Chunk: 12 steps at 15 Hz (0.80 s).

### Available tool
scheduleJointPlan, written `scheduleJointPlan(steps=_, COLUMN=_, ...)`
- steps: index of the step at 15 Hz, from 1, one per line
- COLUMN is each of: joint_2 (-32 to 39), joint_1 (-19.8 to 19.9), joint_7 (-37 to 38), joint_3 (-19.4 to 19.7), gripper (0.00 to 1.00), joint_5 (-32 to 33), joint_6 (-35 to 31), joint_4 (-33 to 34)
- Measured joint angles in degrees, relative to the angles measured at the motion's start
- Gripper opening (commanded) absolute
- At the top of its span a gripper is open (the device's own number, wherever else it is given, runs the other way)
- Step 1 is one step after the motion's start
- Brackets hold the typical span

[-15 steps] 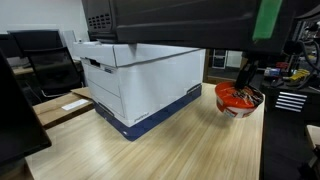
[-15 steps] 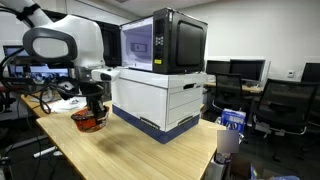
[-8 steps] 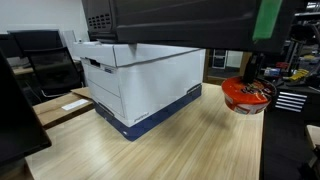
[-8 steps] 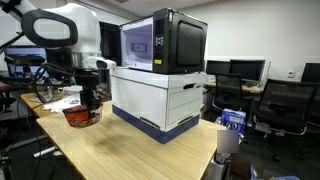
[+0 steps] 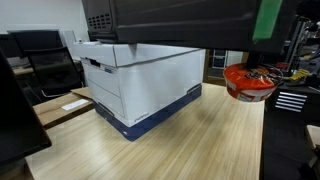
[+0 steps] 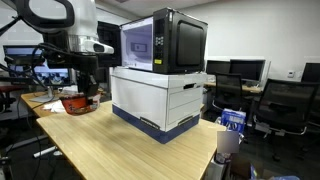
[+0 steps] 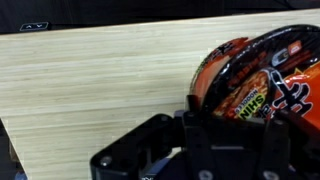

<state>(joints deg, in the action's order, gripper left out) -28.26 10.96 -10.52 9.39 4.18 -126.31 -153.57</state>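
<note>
A light wooden table (image 5: 190, 145) carries a white-and-blue storage box (image 5: 145, 85).

Your red-and-black noodle bowl (image 5: 250, 82) hangs clear above the wooden table (image 5: 180, 140), printed lid on, near one end.

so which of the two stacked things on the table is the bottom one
The white box with the blue base; the black microwave sits on top of it.
</note>
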Motion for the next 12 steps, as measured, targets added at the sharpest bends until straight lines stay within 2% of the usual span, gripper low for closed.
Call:
scheduleJointPlan(steps=6, joint_2=-3.7, joint_1=0.0, joint_7=2.5, joint_3=-1.4, gripper=0.01, joint_5=0.2, joint_6=4.7, joint_4=2.2)
scheduleJointPlan(steps=12, joint_2=-5.9, joint_1=0.0, joint_7=6.4, joint_3=-1.5, gripper=0.01, joint_5=0.0, joint_6=10.1, joint_4=7.3)
